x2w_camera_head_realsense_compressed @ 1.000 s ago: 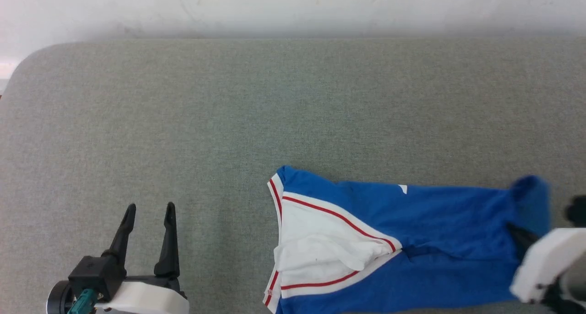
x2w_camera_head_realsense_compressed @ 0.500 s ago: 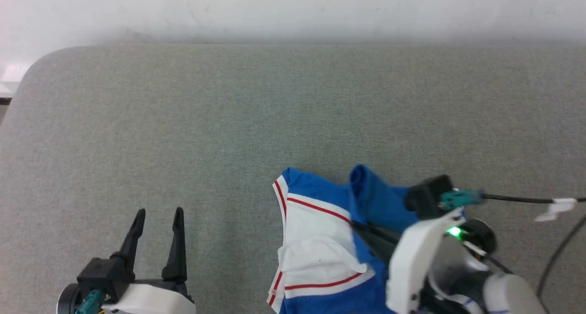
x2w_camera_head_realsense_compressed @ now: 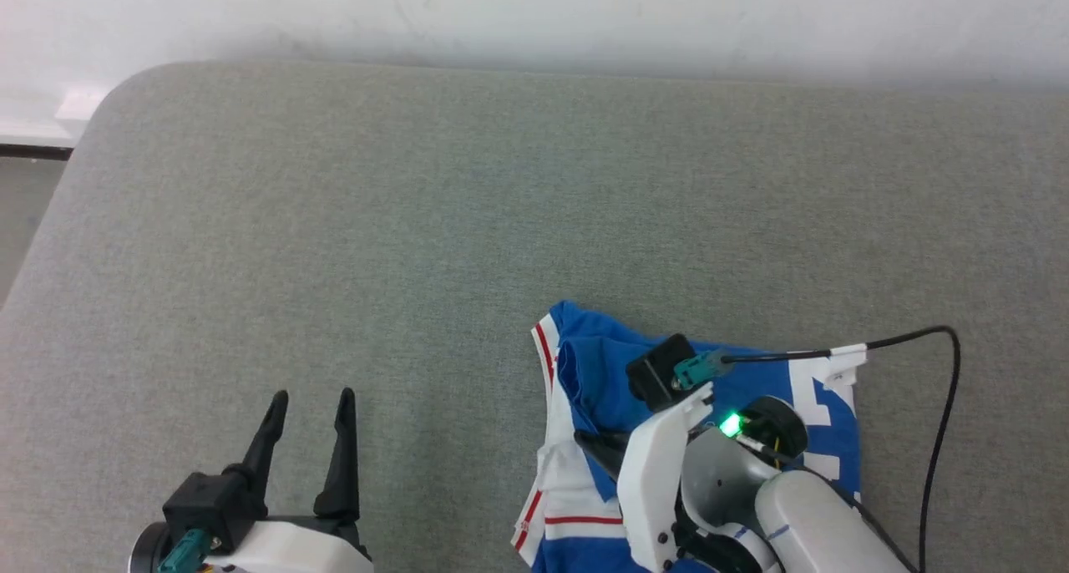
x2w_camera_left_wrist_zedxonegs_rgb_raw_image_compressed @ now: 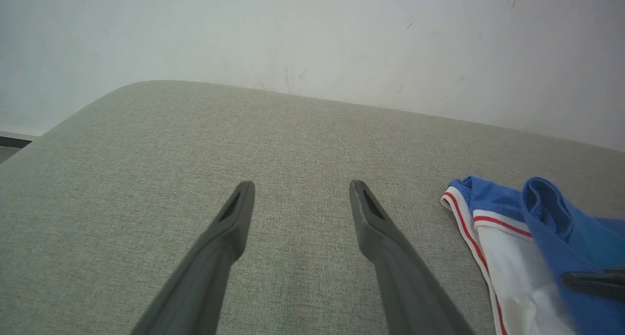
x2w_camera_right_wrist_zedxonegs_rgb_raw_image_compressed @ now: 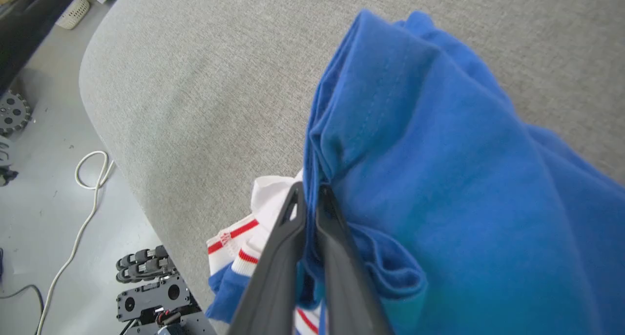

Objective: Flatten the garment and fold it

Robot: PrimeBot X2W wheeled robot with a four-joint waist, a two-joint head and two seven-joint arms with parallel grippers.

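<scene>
Head view: right arm covers middle of shirt; lettering partly hidden, unreadable; shirt's near part cut by bottom edge; right gripper mostly hidden under own wrist; left gripper base cut by bottom edge. Left wrist view: shirt cut by right edge. Right wrist view: red mark on sleeve trim too small to read; cloth between the 2 fingers barely visible.

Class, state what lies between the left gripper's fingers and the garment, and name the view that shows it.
Only bare grey fabric surface lies between the left gripper and the garment, as the head view shows.
</scene>
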